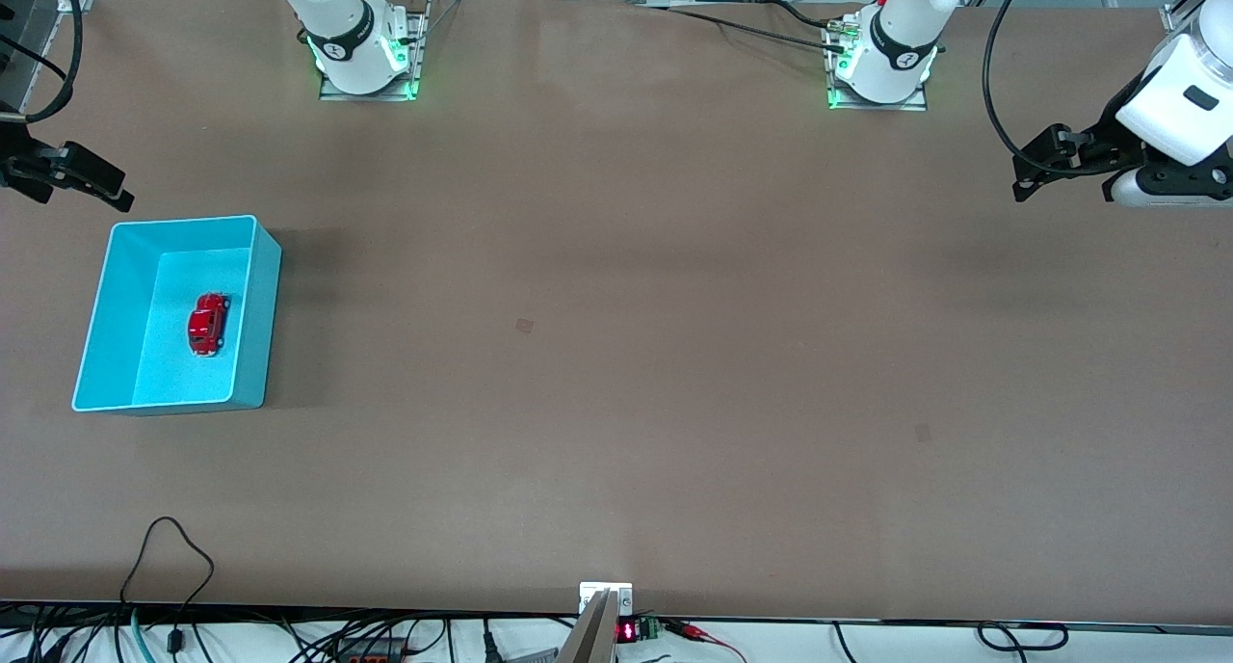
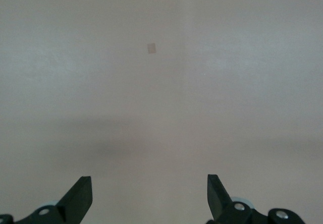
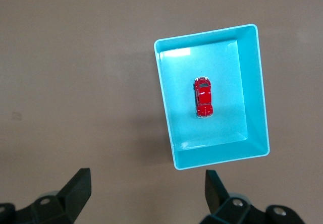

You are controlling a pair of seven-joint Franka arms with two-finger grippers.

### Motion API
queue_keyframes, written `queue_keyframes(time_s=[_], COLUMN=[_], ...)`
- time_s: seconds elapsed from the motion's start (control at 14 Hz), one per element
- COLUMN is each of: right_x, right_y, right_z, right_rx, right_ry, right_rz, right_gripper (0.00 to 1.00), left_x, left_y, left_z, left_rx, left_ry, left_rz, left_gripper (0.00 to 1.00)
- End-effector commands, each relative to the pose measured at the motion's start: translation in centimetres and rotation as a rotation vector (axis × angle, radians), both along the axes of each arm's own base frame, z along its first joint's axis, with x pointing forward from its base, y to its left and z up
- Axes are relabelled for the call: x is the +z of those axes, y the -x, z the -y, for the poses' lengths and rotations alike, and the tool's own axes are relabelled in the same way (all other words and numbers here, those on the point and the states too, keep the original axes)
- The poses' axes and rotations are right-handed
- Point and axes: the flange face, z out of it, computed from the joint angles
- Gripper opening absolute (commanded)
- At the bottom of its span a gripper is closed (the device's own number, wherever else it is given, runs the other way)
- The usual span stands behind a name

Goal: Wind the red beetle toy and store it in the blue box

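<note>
Fingers (image 2: 81,193) on my left gripper (image 2: 150,196) are standing wide apart, gripping nothing. I'm hanging it in the air at the left arm's end of the table (image 1: 616,355), over bare brown surface. Left wrist view is showing only that surface plus one small pale square patch (image 2: 151,48). This arm is waiting.

Fingers (image 3: 217,188) on my right gripper (image 3: 148,191) are also spread wide, nothing between them. I'm holding it up at the right arm's end of the table; in the front view it's showing as a dark tip (image 1: 91,179) just above the blue box's edge that faces the bases. From its wrist camera I'm looking straight down at the box.

Blue box (image 1: 260,316) is sitting flat on the table near the right arm's end, open top up, no lid showing. Red beetle toy (image 1: 207,323) is lying inside it on the box floor, on its wheels, roughly mid-floor, not touching any wall. Its long axis is running along the box's longer side. Right wrist view is confirming this: red beetle toy (image 3: 203,97) is centred on the cyan floor of the blue box (image 3: 257,98).

Neither gripper is touching toy or box. Left gripper is well apart from both.

Loose black cables (image 1: 164,557) are trailing over the table edge nearest the front camera.
</note>
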Motion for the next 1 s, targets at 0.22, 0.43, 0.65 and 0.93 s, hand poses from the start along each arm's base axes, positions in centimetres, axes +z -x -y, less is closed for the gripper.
queue_keyframes(time_s=[0.22,0.43,0.65,0.93], right_x=[1.66,1.36,1.26,1.33], right_y=[0.66,1.21,1.26,1.26], right_z=[0.23,-0.3,-0.22,-0.13], right_rx=[0.004,0.008,0.007,0.005], right_ry=[-0.007,-0.01,-0.01,-0.01], right_rz=[-0.02,-0.065,-0.069,-0.068], right_gripper=[1.0,1.0,1.0,1.0], left_x=[0.77,0.7,0.7,0.7], left_y=[0.06,0.05,0.05,0.05], left_z=[0.17,0.08,0.08,0.09], left_rx=[0.004,0.006,0.006,0.006], left_ry=[0.012,0.012,0.012,0.012], left_rz=[-0.002,-0.004,-0.004,-0.004], left_gripper=[1.0,1.0,1.0,1.0])
